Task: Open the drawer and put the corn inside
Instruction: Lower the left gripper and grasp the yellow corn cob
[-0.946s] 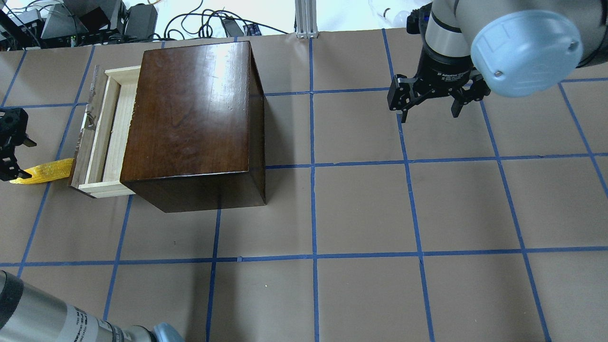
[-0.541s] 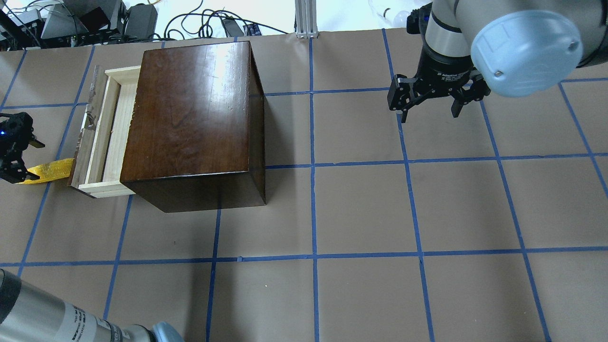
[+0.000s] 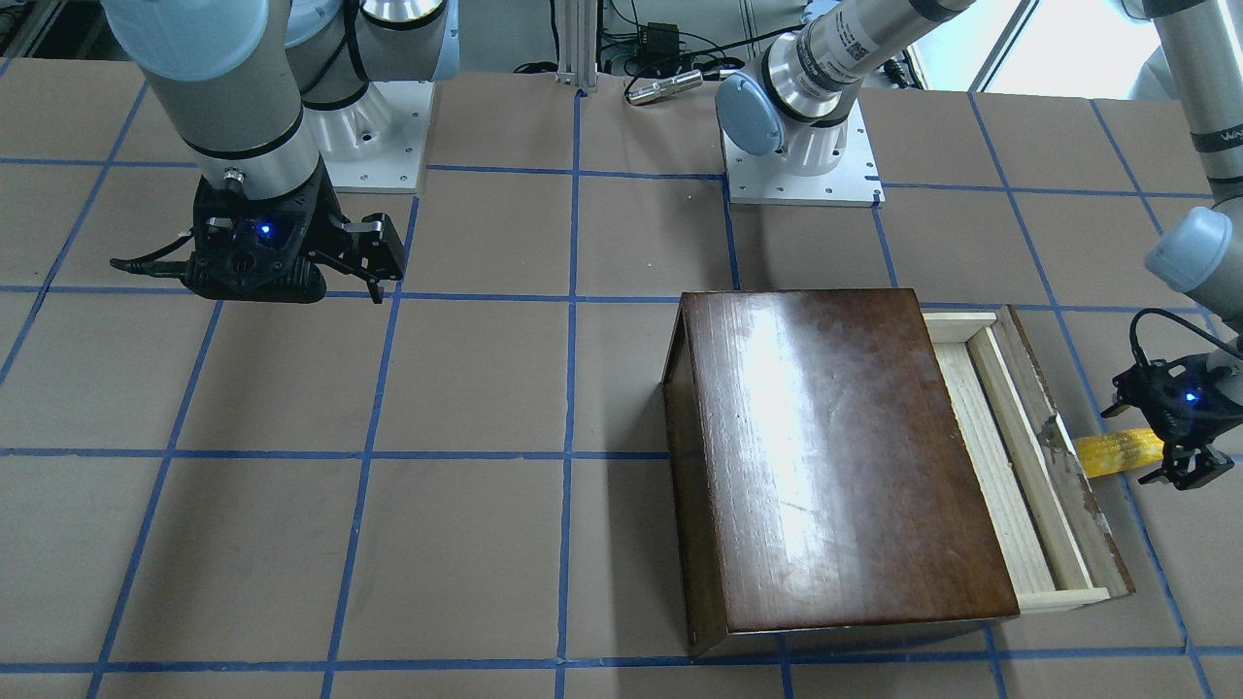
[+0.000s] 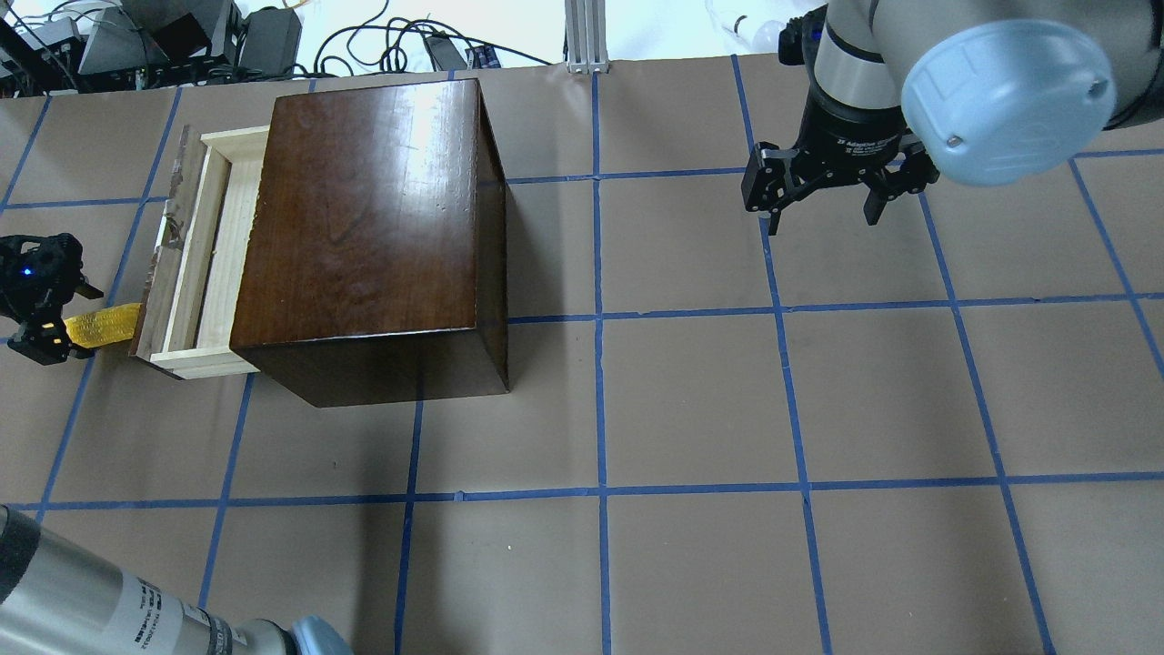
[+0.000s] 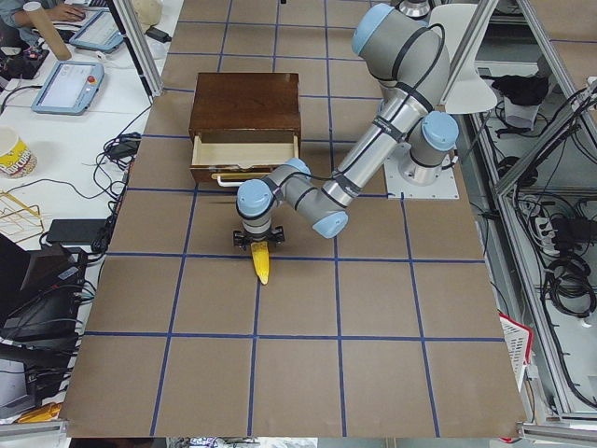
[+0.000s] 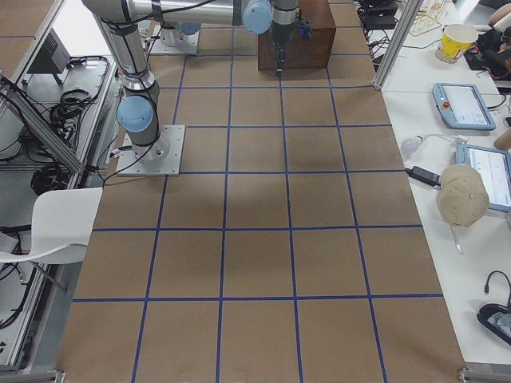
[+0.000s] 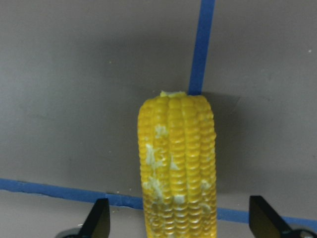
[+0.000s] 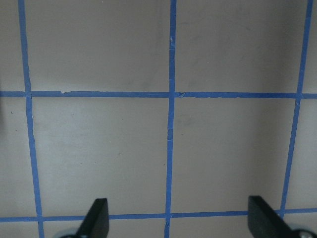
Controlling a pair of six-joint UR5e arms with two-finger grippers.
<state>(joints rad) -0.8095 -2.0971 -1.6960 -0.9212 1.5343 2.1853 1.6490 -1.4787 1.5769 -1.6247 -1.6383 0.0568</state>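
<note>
**Drawer open; corn pick-up in hand, grasp not yet made**

Left gripper (image 4: 55, 317): low over the table at the left edge of the overhead view. The left wrist view shows both fingertips (image 7: 98, 219) spread wide, one on each side of the corn (image 7: 178, 168), with clear gaps to the cob. It holds nothing.

Right gripper (image 4: 826, 218): hangs in the upper right of the overhead view, well apart from the work. Its fingers are also spread wide, with only taped table paper between them.

Corn: lies flat on the table at the left edge of the overhead view. Its blunt end points toward the drawer (image 4: 218, 264) and lies near the front panel (image 4: 156, 273); contact cannot be confirmed. Its tapered end points away, under the left gripper.

Drawer: pulled partly out of the dark box (image 4: 364, 218), showing a narrow strip of pale floor.

Assessment: the opening step appears complete, and the step in hand is the grasp on the corn. The next move calls for closing squarely on the cob, then lifting it over the front panel. The cob should be released lengthwise, since the exposed strip looks narrow.
</note>
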